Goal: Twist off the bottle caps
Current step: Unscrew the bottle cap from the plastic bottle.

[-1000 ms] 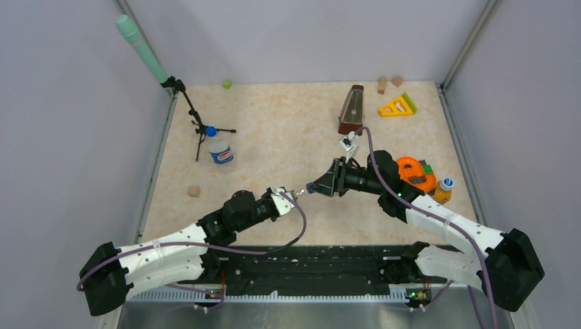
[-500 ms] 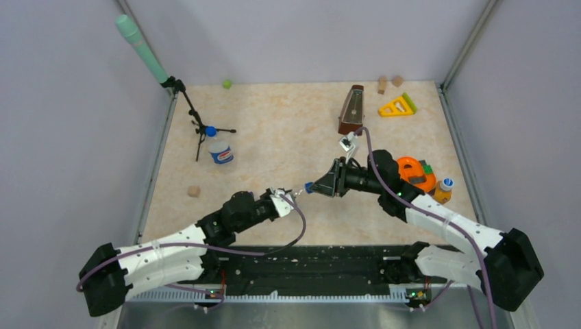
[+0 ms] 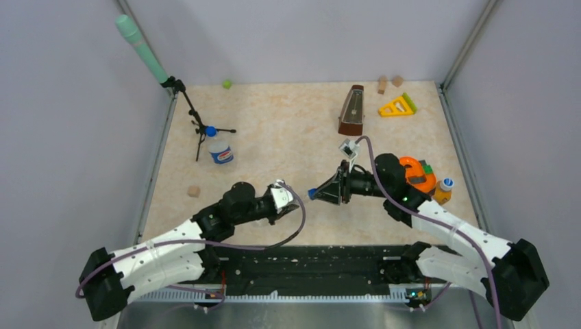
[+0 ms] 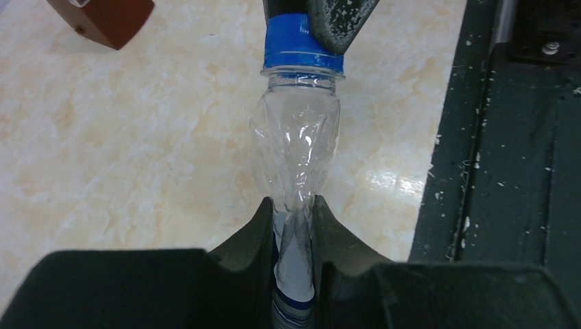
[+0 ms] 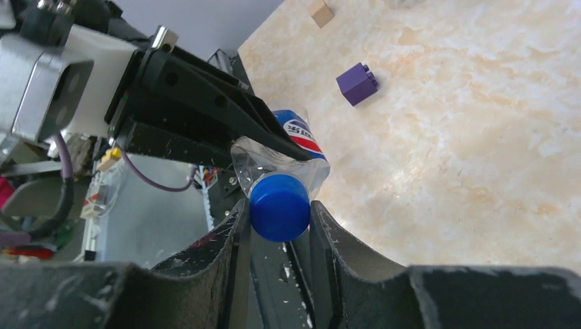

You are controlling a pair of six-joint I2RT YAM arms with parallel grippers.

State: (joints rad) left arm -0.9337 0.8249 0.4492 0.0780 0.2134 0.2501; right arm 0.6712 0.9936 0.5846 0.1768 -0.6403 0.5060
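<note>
The left gripper [image 4: 294,209] is clamped on the crushed waist of a clear bottle [image 4: 294,130] near the table's [image 3: 274,137] front edge. The right gripper [image 5: 278,209] is pinched tight on its blue cap [image 4: 296,44]. Just behind the right arm sit an orange toy [image 3: 414,173] and a small bottle with a pale cap [image 3: 447,183]. Farther left, a 2nd blue cap [image 3: 210,130] tops a bottle beside a tripod [image 3: 195,120]. A metronome [image 3: 352,110] stands behind.

At lower centre of the frame, the left gripper [image 3: 294,199] and right gripper [image 3: 315,194] faced each other across a barely visible clear bottle [image 3: 302,197], its dark blue cap [image 3: 311,195] at the right gripper's tips. A blue-capped bottle [image 3: 220,152] stood centre left; a pale-capped bottle [image 3: 443,192], far right.
</note>
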